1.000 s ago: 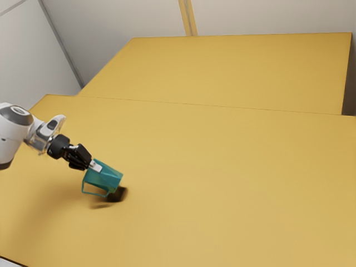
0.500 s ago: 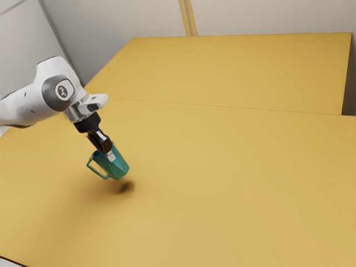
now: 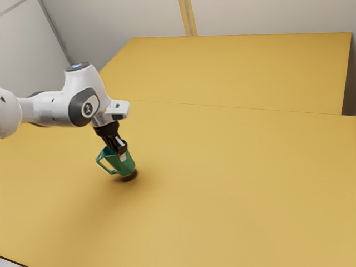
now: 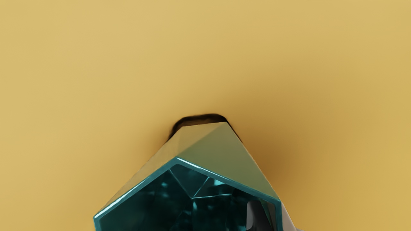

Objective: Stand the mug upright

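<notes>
- The teal, faceted mug leans over the yellow table, mouth up, its angular handle toward the exterior view's left; whether its base touches, I can't tell.
- The black two-finger gripper grips the mug's wall, one finger inside and the other outside.
- Letting go at this slant could tip the mug, since its base isn't level.
- Pressing down while it leans might drive a base edge into the table and twist the wall between the fingers.
- On release, the inner finger could snag the rim.
</notes>
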{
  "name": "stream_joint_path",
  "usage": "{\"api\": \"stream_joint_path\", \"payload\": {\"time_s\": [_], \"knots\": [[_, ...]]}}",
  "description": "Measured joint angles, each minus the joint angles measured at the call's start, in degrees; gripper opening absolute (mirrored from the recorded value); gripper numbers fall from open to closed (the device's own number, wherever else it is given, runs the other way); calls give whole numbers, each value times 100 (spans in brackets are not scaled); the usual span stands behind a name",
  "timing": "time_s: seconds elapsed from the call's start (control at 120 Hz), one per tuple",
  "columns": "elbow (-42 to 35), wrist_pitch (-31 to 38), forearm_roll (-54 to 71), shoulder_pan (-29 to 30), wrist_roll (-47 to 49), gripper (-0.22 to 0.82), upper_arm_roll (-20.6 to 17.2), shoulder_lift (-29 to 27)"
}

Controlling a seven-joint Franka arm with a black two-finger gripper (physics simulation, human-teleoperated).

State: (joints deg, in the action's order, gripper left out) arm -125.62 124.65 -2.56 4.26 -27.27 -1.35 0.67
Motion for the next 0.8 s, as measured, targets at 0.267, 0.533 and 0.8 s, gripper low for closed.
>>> {"api": "stream_joint_path", "payload": {"time_s": [0.267,0.533,0.8], "knots": [[-1,229,40,-108,384,-18,-5,246],[0,295,-30,-92,601,21,-12,263],[116,58,-75,-102,700,49,50,15]]}}
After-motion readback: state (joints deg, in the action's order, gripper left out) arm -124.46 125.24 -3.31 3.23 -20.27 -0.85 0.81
